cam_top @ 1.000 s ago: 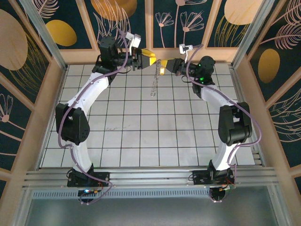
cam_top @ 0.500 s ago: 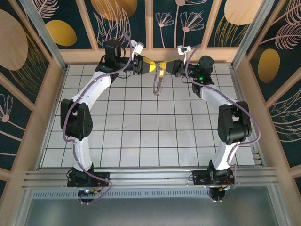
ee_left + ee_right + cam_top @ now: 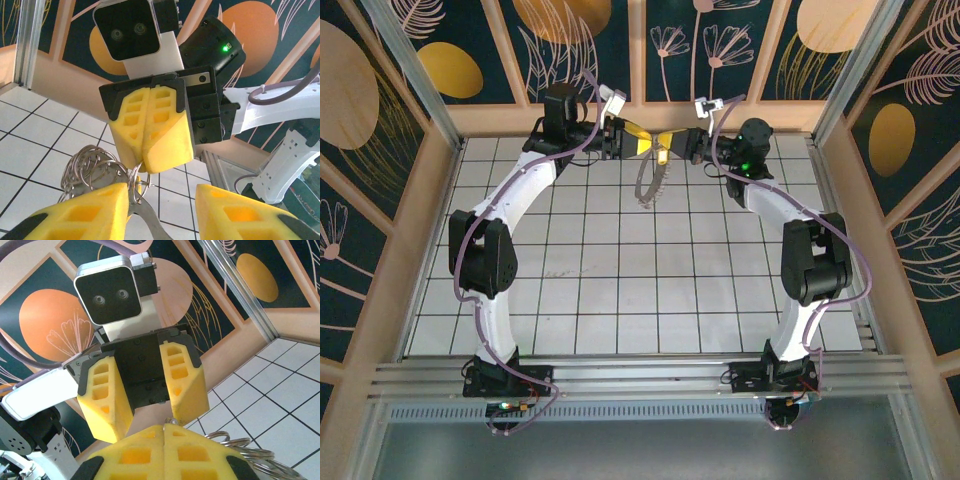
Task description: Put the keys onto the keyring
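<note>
Looking down on a white tiled desk (image 3: pixel 620 300). Both arms stretched out to the far edge. Left claw (image 3: pixel 648 143) and right claw (image 3: pixel 669 140) nose to nose, just in front of the back wall. Hanging under that spot, the keyring (image 3: pixel 646 185), a loop above the tiles. At its top, the key (image 3: pixel 660 155) with a small yellow tag. The right claw holds it.
</note>
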`<state>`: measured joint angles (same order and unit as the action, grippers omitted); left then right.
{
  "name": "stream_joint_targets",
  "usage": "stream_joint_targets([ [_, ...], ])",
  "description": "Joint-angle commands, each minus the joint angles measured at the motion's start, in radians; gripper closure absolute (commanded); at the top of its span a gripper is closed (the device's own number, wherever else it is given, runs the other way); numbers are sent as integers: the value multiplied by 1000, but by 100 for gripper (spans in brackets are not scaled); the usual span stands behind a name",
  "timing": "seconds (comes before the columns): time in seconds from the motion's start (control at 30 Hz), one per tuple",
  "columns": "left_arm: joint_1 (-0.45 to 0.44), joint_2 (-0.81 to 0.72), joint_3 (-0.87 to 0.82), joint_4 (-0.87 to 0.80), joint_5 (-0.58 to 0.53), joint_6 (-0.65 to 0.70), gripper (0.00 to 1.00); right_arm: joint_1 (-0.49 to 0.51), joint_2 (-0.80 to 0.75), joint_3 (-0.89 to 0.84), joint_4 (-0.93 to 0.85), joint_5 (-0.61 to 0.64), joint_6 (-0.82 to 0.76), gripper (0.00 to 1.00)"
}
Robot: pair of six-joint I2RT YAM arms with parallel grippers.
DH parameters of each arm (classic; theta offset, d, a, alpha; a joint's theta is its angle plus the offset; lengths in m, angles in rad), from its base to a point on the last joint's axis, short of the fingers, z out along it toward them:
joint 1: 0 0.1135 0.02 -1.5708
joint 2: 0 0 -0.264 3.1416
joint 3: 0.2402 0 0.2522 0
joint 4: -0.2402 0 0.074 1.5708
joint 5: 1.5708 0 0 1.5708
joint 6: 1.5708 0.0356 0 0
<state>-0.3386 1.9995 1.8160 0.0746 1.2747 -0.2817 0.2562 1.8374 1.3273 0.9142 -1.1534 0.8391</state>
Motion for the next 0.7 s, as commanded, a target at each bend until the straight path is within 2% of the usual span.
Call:
stream_joint_targets([
  [0.0, 4, 16, 32, 27, 24, -5, 59, 9, 10, 46, 31, -14, -22, 100],
  [0.47, -6, 17, 36, 44, 33, -17, 62, 21, 26, 64, 23, -14, -24, 100],
  [0.67, -8, 19, 33, 45, 41, -16, 72, 20, 28, 63, 19, -11, -29, 100],
])
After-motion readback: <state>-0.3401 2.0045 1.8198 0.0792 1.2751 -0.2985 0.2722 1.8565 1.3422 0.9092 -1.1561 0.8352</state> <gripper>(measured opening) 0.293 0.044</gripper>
